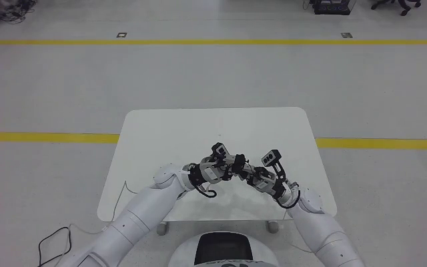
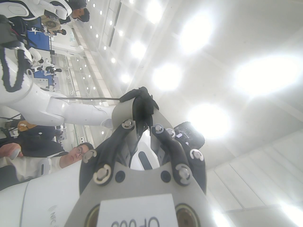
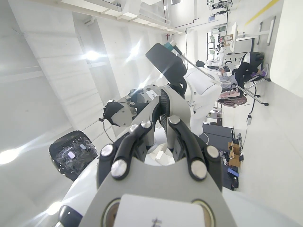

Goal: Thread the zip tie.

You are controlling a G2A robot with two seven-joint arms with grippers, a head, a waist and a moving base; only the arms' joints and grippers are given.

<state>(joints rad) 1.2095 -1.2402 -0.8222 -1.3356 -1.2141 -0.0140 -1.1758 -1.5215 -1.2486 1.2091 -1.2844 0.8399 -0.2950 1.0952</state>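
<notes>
Your white table (image 1: pixel 153 133) is the biggest thing here. Both arms work above its near half, roughly at its middle from left to right. Your left arm (image 1: pixel 150 197) comes in from the near left and your right arm (image 1: pixel 313 217) from the near right. They angle toward each other so the two wrists meet in a shallow V over the tabletop.

Your left gripper (image 2: pixel 141 101) is raised off the table and its jaws are clamped together on the zip tie (image 2: pixel 90 98). The black padded fingertips (image 2: pixel 138 95) pinch it tightly. Your right gripper (image 1: pixel 246 171) sits just beside the left one, tip to tip with it. From these views you can tell that its jaws are closed.

The zip tie is a thin black strand held up in the air in the left gripper, clear of the table. One stretch runs out sideways from the pinched tips, and another trails down between the fingers toward the palm.
</notes>
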